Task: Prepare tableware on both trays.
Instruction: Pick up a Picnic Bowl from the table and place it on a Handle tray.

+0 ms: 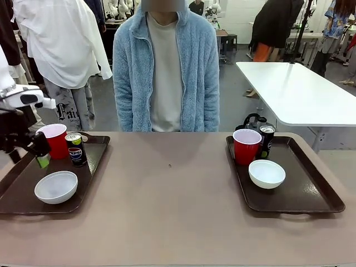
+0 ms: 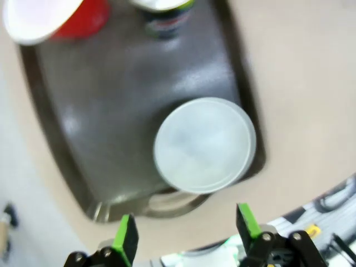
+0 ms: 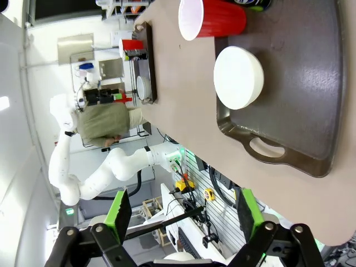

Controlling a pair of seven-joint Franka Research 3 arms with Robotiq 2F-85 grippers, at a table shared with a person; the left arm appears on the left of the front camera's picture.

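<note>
Tableware: cup point(image 1: 54, 139), can point(image 1: 75, 148), bowl point(image 1: 56, 187) on lower-left tray point(image 1: 94, 161); matching set on right tray point(image 1: 311, 183) | left gripper point(image 2: 186, 236) fingers apart, empty | right gripper point(image 3: 181, 214) apart, empty; its wrist view shows tray handle point(image 3: 267, 149)

Person in pale blue fleece jacket point(image 1: 166, 72) (white table point(image 1: 295, 89) behind)

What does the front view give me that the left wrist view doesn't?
Front view alone: the right tray with its red cup, bowl and soda can, the person in a blue fleece, and the left claw seen beside the left cup. Left wrist view alone: the left claw's green pads standing apart, empty, off the tray's near handle. Both: the left tray holding a red cup, Pepsi can and white bowl.
</note>
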